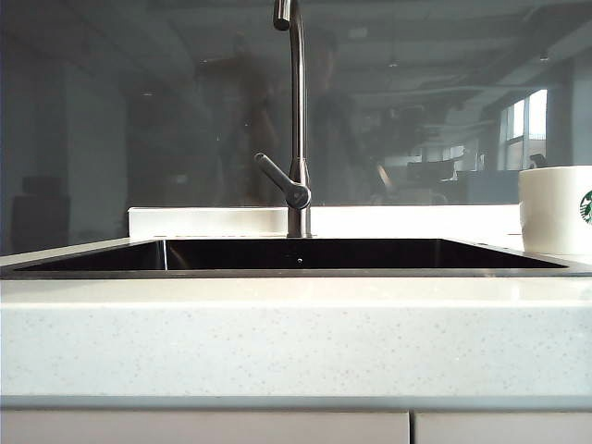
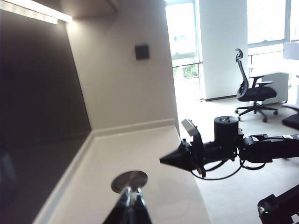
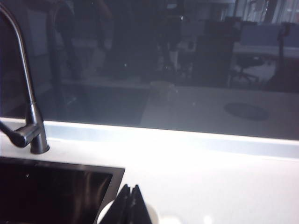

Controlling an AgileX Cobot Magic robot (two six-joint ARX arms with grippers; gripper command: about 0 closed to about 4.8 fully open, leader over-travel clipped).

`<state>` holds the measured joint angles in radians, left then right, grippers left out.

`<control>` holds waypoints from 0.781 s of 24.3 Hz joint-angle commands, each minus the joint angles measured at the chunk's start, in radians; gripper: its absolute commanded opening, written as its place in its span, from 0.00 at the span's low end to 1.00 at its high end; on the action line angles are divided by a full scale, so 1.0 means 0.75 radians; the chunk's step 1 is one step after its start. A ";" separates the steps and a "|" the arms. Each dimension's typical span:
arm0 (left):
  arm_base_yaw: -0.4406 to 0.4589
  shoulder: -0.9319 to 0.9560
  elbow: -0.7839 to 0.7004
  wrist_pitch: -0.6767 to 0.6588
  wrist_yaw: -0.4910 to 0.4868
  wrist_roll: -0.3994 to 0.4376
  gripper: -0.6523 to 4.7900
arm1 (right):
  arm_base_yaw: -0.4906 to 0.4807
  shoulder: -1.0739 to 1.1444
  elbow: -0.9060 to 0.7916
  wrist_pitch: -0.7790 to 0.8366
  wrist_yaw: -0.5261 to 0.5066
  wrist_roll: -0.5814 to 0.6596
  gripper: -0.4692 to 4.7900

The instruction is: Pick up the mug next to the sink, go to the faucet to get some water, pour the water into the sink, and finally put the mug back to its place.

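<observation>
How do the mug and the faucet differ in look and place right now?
The mug is white, squat and carries a green logo; the faucet is a tall, slim steel tube with an angled lever. The mug stands on the counter right of the sink; the faucet rises behind the sink's middle. Both stand upright, and neither is held by a gripper.

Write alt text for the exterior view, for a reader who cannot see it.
A tall steel faucet rises behind the middle of a wide dark sink set in a pale speckled countertop. A white mug with a green logo stands on the counter at the sink's right end, cut off by the frame edge. Neither the left gripper nor the right gripper appears here.
</observation>
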<state>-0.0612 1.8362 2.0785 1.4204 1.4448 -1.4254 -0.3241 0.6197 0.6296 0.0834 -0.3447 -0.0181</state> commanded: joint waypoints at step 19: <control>0.022 -0.210 -0.130 0.037 -0.147 -0.075 0.11 | -0.004 -0.067 0.005 -0.074 0.011 0.005 0.08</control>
<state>-0.0441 1.6802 1.9770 1.4250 1.3388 -1.4754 -0.3271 0.5720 0.6289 0.0158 -0.3405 -0.0177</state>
